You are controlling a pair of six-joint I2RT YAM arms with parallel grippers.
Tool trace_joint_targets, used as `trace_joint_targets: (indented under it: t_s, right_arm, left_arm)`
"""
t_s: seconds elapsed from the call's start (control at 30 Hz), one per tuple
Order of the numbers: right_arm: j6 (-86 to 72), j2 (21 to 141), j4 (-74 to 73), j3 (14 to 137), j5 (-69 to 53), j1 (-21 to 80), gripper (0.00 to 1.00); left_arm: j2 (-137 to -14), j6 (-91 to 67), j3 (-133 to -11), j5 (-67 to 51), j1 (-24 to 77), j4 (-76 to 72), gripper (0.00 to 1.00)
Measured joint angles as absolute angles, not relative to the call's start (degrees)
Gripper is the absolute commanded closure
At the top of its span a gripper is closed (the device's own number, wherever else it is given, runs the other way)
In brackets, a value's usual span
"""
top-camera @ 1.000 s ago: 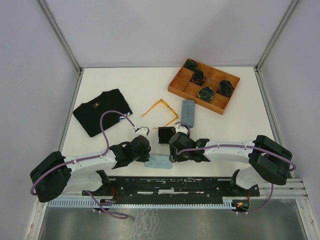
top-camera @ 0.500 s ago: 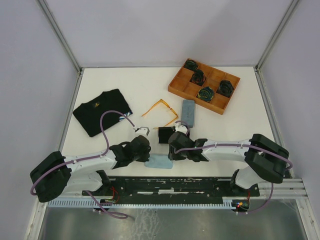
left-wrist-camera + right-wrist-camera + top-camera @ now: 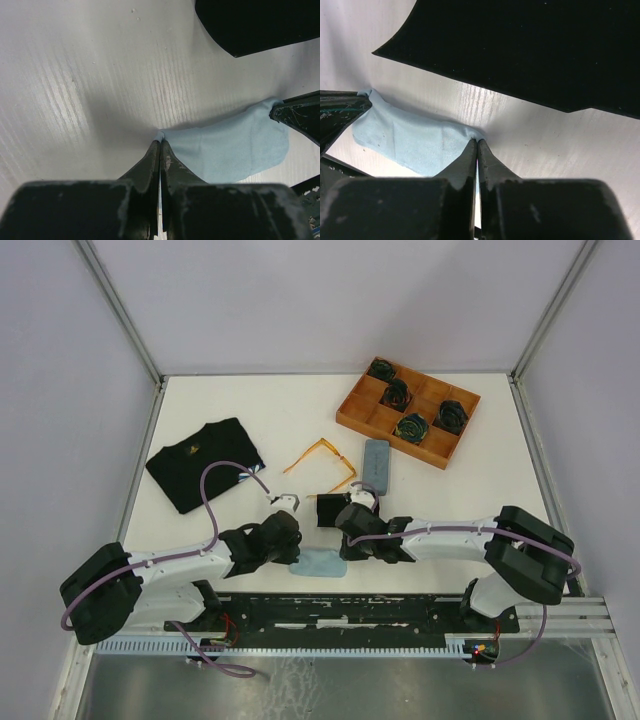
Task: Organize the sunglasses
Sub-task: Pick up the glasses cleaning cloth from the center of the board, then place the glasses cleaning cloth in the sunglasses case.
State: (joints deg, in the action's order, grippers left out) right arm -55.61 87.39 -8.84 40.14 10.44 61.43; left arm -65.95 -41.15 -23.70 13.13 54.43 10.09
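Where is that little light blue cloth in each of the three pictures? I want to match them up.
Top view: the light blue cloth lies near the table's front edge, between the two arms.
Left wrist view: lower right, a corner pinched in the left claw.
Right wrist view: lower left, a corner pinched in the right claw.
Shared landmark: the black item just beyond the cloth, at the top of both wrist views.

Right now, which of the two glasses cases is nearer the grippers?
The black case, just behind the blue cloth that the left gripper and right gripper pinch. The grey-blue case lies farther back, beside the orange sunglasses.
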Motion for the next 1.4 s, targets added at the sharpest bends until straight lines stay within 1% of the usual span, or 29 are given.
trace_joint_targets:
  t_s: [0.03, 0.2, 0.4, 0.57, 0.8, 1.13, 1.4]
  right_arm:
    - [-55.53, 87.39, -8.8, 40.1, 10.44, 61.43, 1.0]
    - [-54.96, 86.48, -8.69, 39.33, 11.46, 61.43, 1.0]
    - [-53.91, 81.19, -9.8, 38.22, 15.2, 61.43, 1.0]
    - [-53.25, 75.29, -11.33, 37.76, 18.59, 60.6, 1.0]
    - [-51.22, 71.99, -13.43, 37.63, 20.16, 56.49, 1.0]
    - [-47.37, 70.72, -14.79, 37.6, 18.5, 48.31, 1.0]
    - [-45.54, 74.52, -13.76, 37.69, 16.25, 45.93, 1.0]
  left_arm:
    - [-65.95, -41.15, -23.7, 12.93, 54.43, 10.02, 0.97]
    - [-65.95, -41.15, -23.66, 11.81, 54.43, 8.82, 0.97]
    - [-65.98, -41.15, -24.45, 11.77, 54.43, 8.29, 0.97]
    - [-67.18, -41.08, -28.6, 11.9, 54.43, 7.51, 0.97]
    - [-73.36, -39.57, -35.46, 11.97, 54.43, 5.65, 0.97]
    - [-81.08, -36.18, -44.51, 14.28, 54.35, 5.48, 0.97]
    - [-85.73, -33.93, -46.24, 17.47, 53.98, 5.56, 0.97]
